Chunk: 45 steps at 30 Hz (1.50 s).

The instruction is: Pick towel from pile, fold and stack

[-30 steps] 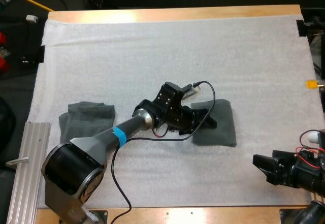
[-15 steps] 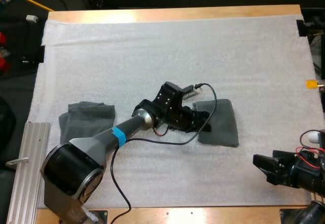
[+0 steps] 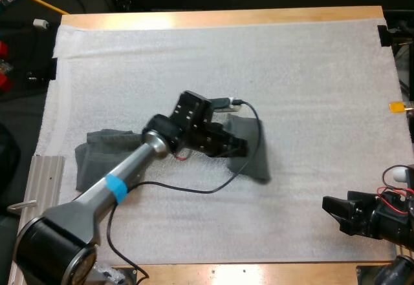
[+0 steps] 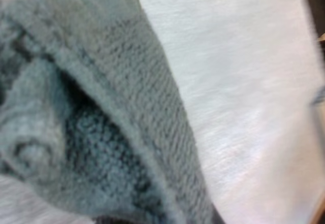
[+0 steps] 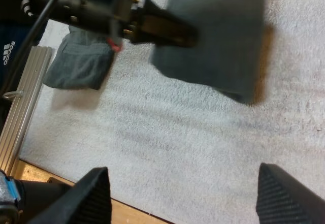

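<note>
Got the left tool (image 3: 238,148) clamped down on a dark grey-green towel (image 3: 253,152), gripping one edge of it with the cloth squeezed between the fingers. Folded over, by the look of it, and hanging a bit above the white mat (image 3: 194,59), going by the dark shadow underneath in the right wrist view. Sitting to the right of the towel pile (image 3: 90,162), near it but clear of it, with bare mat in between. Up close from the left wrist: ribbed hem, fuzzy loops, a fold curling over a darker pocket, pale mat just past the edge.

Over to the right tool (image 3: 331,212): spread wide open, holding nothing, hovering over bare mat. Parked way off to the right of the pile, well past the held towel too, and closer to the front edge of the desk (image 3: 213,19) than that pile.

As for the pile itself: same grey-green stuff, a soft bundle lying on the mat, with the left arm passing over part of it.
</note>
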### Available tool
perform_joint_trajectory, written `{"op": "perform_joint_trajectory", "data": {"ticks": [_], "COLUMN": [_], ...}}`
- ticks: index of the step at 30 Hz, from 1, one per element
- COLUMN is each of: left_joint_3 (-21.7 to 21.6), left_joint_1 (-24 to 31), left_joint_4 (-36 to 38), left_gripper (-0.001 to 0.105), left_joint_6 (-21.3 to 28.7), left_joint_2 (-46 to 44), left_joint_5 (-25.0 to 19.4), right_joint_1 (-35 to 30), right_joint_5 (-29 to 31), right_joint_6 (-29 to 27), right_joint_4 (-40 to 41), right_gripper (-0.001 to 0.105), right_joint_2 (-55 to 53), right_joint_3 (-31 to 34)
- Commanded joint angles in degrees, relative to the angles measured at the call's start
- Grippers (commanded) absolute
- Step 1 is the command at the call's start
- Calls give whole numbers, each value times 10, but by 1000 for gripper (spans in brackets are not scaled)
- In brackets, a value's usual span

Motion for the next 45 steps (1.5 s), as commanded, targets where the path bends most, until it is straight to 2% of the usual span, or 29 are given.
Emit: {"op": "perform_joint_trajectory", "data": {"ticks": [1,3,4,6,9,12,21,25,33,37,40,43,45], "left_joint_3": [-9,-20,-23,-31,-38,-39,-37,-37,-37,-37,-37,-37,-37], "left_joint_1": [8,33,40,63,99,136,238,274,342,354,354,354,354], "left_joint_4": [45,125,144,205,254,277,338,338,332,333,333,331,328], "left_gripper": [0,0,0,0,0,0,0,0,0,0,1,15,37], "left_joint_6": [36,103,113,172,212,239,303,308,308,308,307,305,298], "left_joint_2": [-14,-33,-38,-55,-77,-99,-110,-110,-98,-86,-79,-78,-78], "left_joint_5": [-24,-76,-88,-157,-231,-259,-327,-359,-360,-360,-378,-387,-411], "right_joint_1": [0,0,0,0,0,0,0,0,0,0,0,0,0], "right_joint_5": [4,4,4,4,4,4,4,4,4,4,4,4,4], "right_joint_6": [-7,-7,-7,-7,-7,-7,-7,-7,-7,-7,-7,-7,-7], "right_joint_4": [-5,-5,-5,-5,-5,-5,-5,-5,-5,-5,-5,-5,-5], "right_gripper": [59,59,59,59,59,59,59,59,59,59,59,59,59], "right_joint_2": [-2,-2,-2,-2,-2,-2,-2,-2,-2,-2,-2,-2,-2], "right_joint_3": [-2,-2,-2,-2,-2,-2,-2,-2,-2,-2,-2,-2,-2]}}
